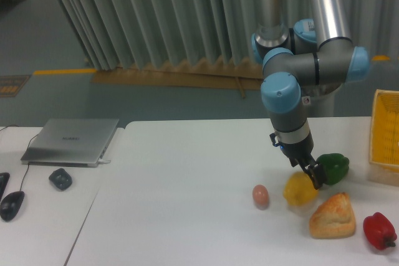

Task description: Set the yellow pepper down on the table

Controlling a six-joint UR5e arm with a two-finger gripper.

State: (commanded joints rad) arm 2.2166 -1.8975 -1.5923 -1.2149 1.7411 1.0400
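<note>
The yellow pepper rests on the white table, between the brown egg and the green pepper. My gripper hangs at the pepper's upper right edge, with its dark fingertips just touching or barely clear of the skin. The jaws look parted, and the pepper sits lower and further left than the fingers. The gap between the fingers is small and partly hidden by the wrist.
A brown egg lies left of the yellow pepper. A green pepper is behind right, a bread piece front right, a red pepper far right. A yellow basket stands at the right edge. A separate desk at left holds a laptop.
</note>
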